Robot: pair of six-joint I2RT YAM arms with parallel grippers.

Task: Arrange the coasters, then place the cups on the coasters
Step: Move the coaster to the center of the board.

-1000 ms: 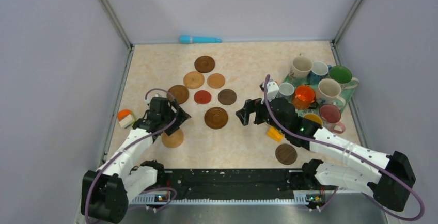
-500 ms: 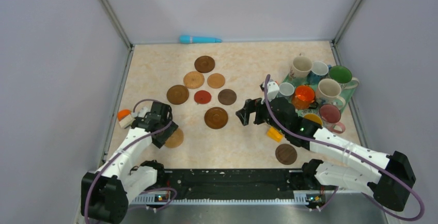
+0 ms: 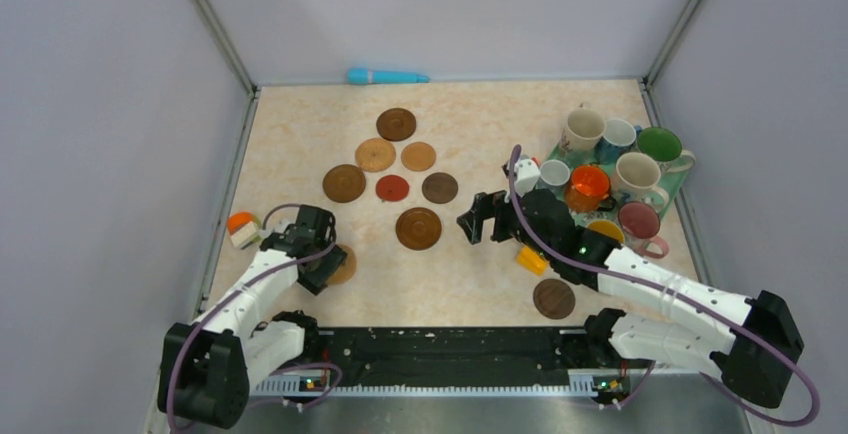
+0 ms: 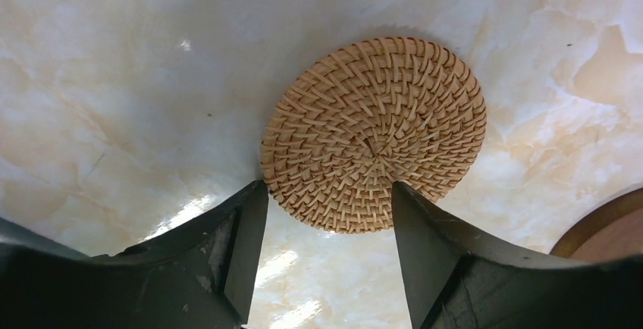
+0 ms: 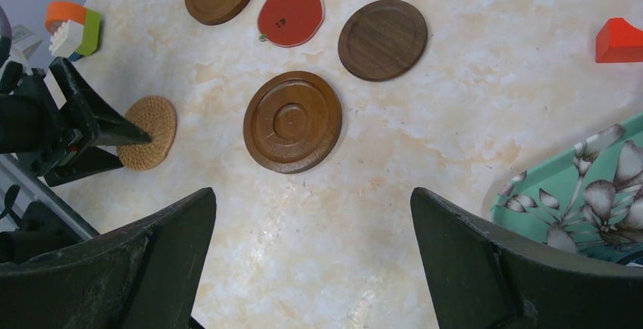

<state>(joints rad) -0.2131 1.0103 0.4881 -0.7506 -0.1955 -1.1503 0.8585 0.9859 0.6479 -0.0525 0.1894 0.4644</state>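
Marble tabletop (image 4: 114,79). My left gripper (image 4: 330,185) half open, empty, tips straddling woven coaster (image 4: 373,133) near edge; right gripper (image 5: 311,192) wide open, empty.

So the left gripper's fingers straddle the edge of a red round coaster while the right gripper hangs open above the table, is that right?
Not quite. The left wrist view shows the left gripper straddling the edge of a tan woven round coaster, not a red one. The right gripper does hang open above the table.
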